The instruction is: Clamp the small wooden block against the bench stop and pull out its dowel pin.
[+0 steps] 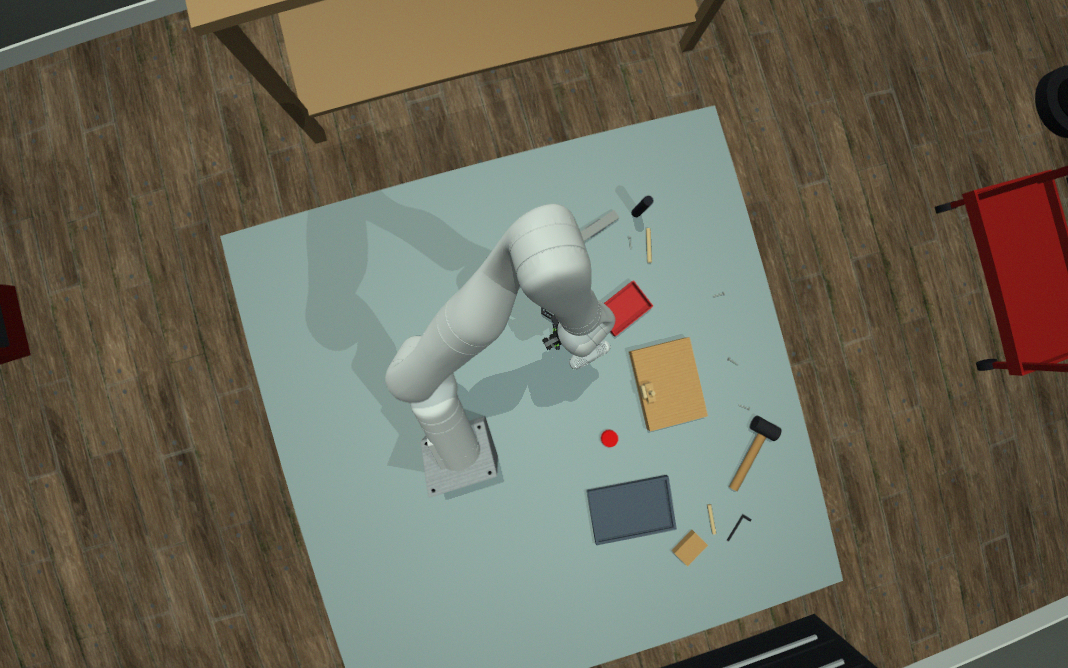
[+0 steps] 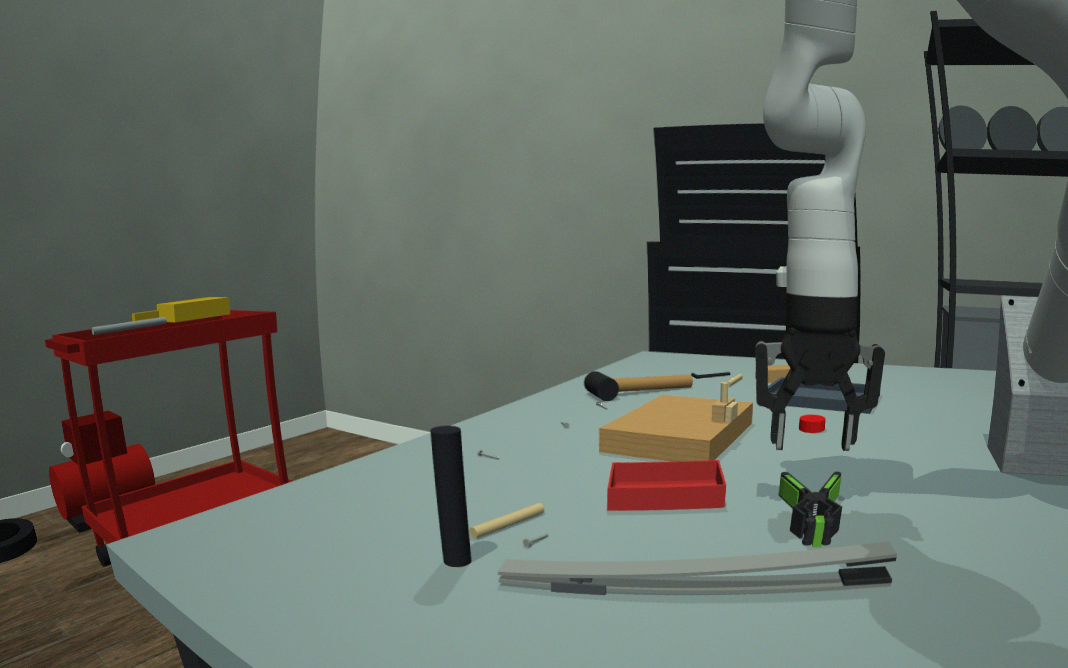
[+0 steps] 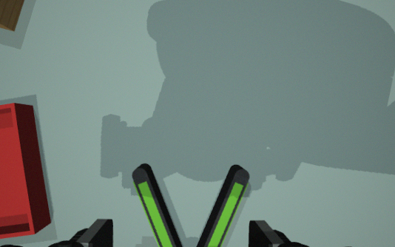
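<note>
two fingers of the gripper [image 2: 812, 445] [image 3: 180, 234] are standing wide apart and holding nothing, hanging above the table [image 1: 378, 567] [image 2: 315, 567] [image 3: 74, 74]. the spring clamp [image 1: 554, 334] [image 2: 815, 519] [image 3: 155, 218] is resting just in front of them in the exterior view, its two green-lined prongs spreading in a v; the wrist view is showing those prongs between the fingers from above, while the top view is letting only bits peek out beside the arm.

the red tray [image 1: 630, 305] [image 2: 665, 496] [image 3: 44, 214] is lying near the clamp. past it, the bench board [image 1: 669, 385] [image 2: 661, 425] [image 3: 9, 15] is carrying the small wooden pieces [image 1: 648, 391] [image 2: 721, 411] near one edge. the exterior view is showing a pale pin [image 2: 723, 392] standing up from them, with a slanting piece at its top, which the top view is flattening. i cannot tell block from stop there, or whether anything loose is sitting between.

farther out, the red disc [image 1: 609, 437] [image 2: 812, 423] and the mallet [image 1: 748, 460] [image 2: 653, 383] are lying apart. the black cylinder [image 1: 642, 206] [image 2: 450, 496] is standing upright, its height showing best from the side. the top view is also revealing the dark tray's [image 1: 630, 510] [image 2: 819, 396] whole floor, which the gripper is partly covering in the exterior view.
</note>
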Tool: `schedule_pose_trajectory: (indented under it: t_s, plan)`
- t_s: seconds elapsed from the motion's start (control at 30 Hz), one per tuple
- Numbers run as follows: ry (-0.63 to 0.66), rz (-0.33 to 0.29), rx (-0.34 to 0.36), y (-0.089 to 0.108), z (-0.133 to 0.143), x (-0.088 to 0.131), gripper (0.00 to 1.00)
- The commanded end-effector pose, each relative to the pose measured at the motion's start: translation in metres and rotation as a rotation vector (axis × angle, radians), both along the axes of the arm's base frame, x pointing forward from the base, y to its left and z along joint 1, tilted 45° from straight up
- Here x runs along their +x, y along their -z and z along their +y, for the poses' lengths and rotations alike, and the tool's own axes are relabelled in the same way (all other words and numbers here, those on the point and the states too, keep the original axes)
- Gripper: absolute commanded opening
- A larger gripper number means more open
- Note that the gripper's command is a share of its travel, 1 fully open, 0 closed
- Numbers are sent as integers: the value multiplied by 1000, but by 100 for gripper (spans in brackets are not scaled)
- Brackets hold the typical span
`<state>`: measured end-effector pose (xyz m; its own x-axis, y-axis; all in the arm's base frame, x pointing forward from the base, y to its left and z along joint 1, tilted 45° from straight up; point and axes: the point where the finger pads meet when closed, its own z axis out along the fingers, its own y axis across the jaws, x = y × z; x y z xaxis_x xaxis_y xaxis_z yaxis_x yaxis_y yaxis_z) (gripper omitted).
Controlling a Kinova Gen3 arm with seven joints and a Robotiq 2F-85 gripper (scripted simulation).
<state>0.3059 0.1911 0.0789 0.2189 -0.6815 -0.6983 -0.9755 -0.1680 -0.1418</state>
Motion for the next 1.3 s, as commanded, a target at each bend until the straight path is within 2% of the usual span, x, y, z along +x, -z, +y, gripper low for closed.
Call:
schedule_pose_trajectory:
  t_s: [0.0, 0.5, 1.27]
  plan:
    - [-2, 2, -2, 5, 2, -2, 77]
    - [-2, 2, -1, 12, 10, -2, 77]
    - [-2, 2, -1, 13, 11, -2, 77]
